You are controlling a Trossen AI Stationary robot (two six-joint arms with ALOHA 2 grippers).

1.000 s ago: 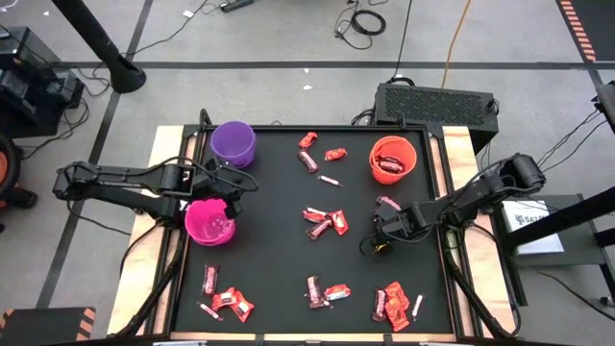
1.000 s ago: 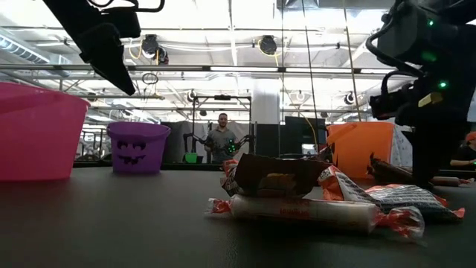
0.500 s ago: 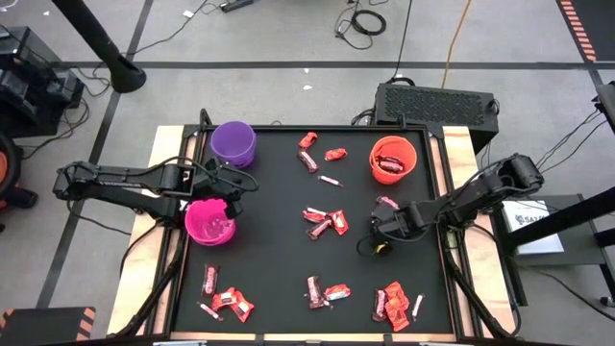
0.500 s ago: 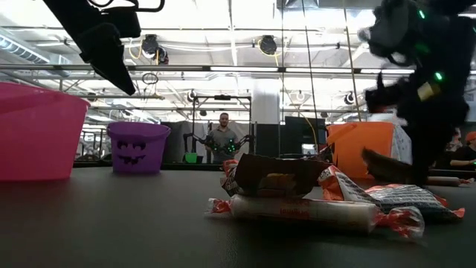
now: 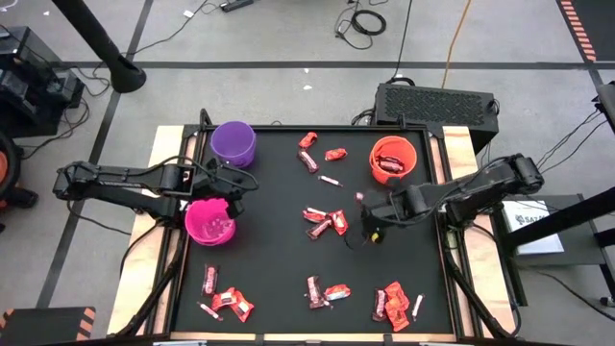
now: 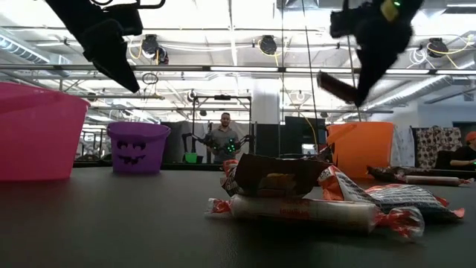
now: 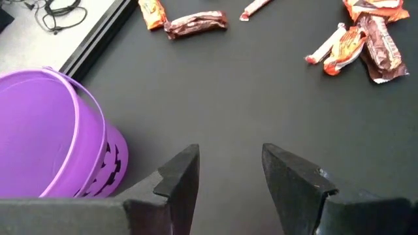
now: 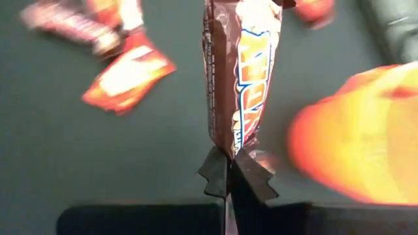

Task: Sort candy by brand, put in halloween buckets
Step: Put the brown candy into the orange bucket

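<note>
Right gripper [image 8: 228,171] is clenched on a brown candy bar [image 8: 238,72], raised near the orange bucket [image 5: 393,159]. Left gripper [image 7: 228,173], released, hovers between the purple bucket [image 5: 233,143] and pink bucket [image 5: 209,222].

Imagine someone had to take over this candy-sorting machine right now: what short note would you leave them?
Right gripper: shut on a brown candy bar, lifted above the mat near the orange bucket.
Left gripper: open, empty, hovering between the purple bucket and the pink bucket.
Done: the orange bucket already holds some candy.
Left: drop the held bar, probably in the orange bucket. Loose candy lies mid-mat, more near the back edge and along the front edge. All of it is unsorted.
</note>
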